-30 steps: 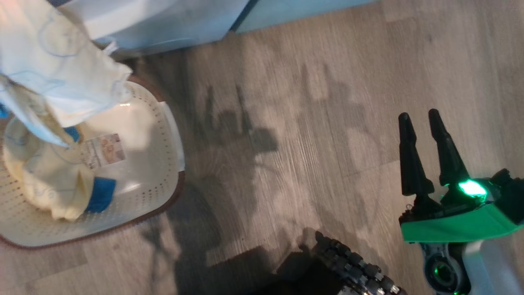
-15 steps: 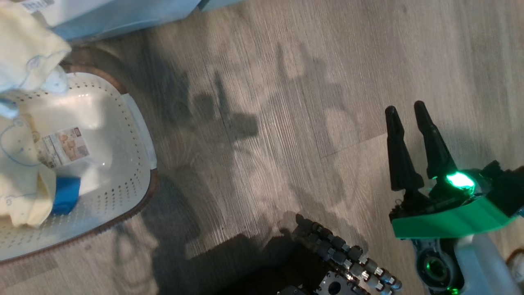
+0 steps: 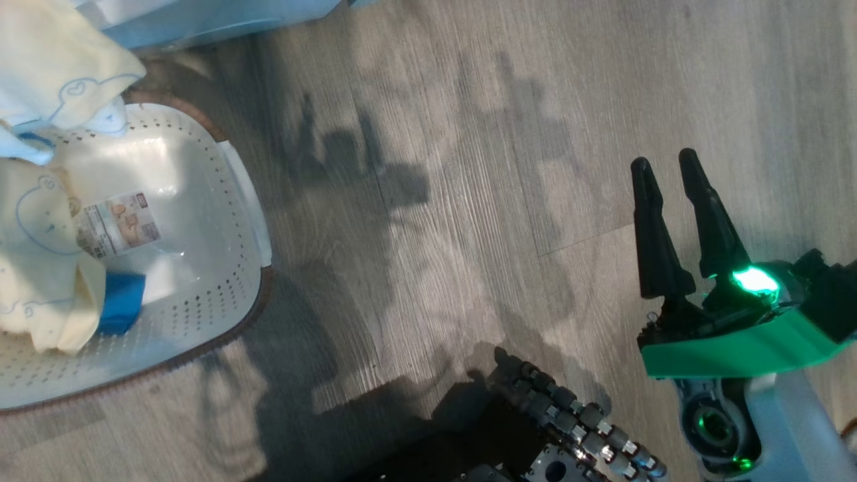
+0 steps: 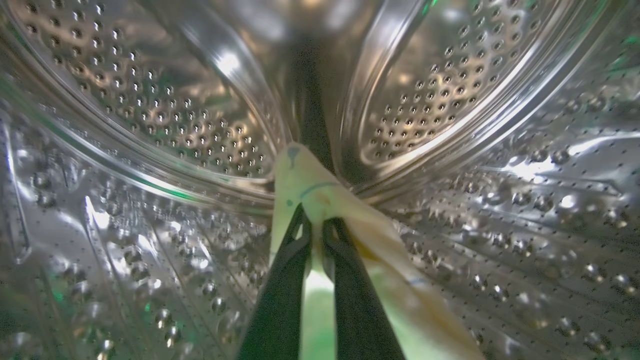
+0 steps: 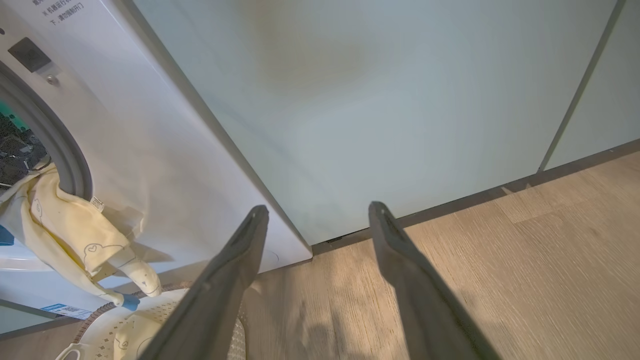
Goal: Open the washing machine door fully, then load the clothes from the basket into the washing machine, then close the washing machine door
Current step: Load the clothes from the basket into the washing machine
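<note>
Washing machine mouth is seen open, next to the pale green cabinet panel. The left arm is reached into the steel drum. Basket is set on the wood floor, just in front of the machine.

Clothes are split:
- One pale-yellow garment is pinched at a fold by the left gripper, fingers nearly together, deep in the drum.
- What is judged to be its tail is draped out over the grey gasket and hangs toward the basket.
- More yellow pieces and a small blue piece lie in the basket beside the label.

Right gripper is held over bare floor, fingers spread wide, nothing in them.

Handling, as judged: fabric is light, limp and not fragile. Slip risk in a pinch is low, but the trailing tail could snag on the gasket. A bunched fold near mid-garment is better taken than a flat edge, so less is left dangling. Release is best made well inside the drum.
</note>
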Available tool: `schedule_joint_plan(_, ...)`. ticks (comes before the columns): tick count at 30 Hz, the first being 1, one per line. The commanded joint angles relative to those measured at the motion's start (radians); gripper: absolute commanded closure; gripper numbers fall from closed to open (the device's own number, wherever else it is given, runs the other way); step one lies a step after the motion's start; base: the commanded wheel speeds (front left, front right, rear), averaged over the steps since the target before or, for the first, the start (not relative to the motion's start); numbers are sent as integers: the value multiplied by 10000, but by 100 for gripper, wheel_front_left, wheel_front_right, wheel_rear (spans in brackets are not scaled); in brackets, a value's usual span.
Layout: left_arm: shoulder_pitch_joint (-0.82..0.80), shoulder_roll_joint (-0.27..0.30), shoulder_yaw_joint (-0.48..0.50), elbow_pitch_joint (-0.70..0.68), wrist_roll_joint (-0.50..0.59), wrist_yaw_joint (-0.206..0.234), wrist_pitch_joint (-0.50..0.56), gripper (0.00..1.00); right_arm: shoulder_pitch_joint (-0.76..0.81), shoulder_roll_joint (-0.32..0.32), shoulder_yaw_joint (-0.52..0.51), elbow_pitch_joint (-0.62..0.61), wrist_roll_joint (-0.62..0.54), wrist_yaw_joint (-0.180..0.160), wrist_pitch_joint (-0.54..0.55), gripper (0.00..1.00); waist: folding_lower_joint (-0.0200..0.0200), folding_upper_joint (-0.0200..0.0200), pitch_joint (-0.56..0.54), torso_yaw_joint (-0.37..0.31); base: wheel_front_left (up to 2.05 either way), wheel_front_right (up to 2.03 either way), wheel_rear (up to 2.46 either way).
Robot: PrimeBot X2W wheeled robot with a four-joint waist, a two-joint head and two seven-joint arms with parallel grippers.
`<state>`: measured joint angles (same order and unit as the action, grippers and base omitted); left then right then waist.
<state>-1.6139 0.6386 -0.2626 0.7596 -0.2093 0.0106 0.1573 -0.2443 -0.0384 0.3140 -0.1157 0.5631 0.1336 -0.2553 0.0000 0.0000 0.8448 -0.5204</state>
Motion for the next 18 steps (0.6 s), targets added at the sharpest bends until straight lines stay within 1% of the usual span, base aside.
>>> schedule_joint_plan(1,-7,276,105,-329,-55,1,123,100,115,-118,37,-297,-18,-29,-65,0,0,0,5,44,0,0,0)
schedule_joint_plan(5,119,292,106,-318,-102,145,436,100,24,-118,45,-283,6,-29,-65,0,0,0,-19,63,0,0,0)
schedule_joint_plan(6,205,280,145,-321,-166,197,492,65,5,-118,20,-287,-7,-29,-65,0,0,0,-60,74,0,0,0)
schedule_joint_plan(7,309,241,177,-352,-238,230,496,14,3,-118,-25,-288,-35,-29,-65,0,0,0,-109,101,0,0,0)
schedule_joint_plan(8,410,203,207,-395,-301,272,484,0,9,-118,-77,-285,-68,-29,-65,0,0,0,-149,133,0,0,0)
schedule_joint_plan(13,1037,0,375,-721,-596,526,151,0,23,-118,-272,-248,-356,-29,-65,0,0,0,-384,321,0,0,0)
schedule_joint_plan(18,1805,-193,478,-1159,-869,679,-196,0,58,-118,-435,-225,-549,-29,-65,0,0,0,-663,595,0,0,0)
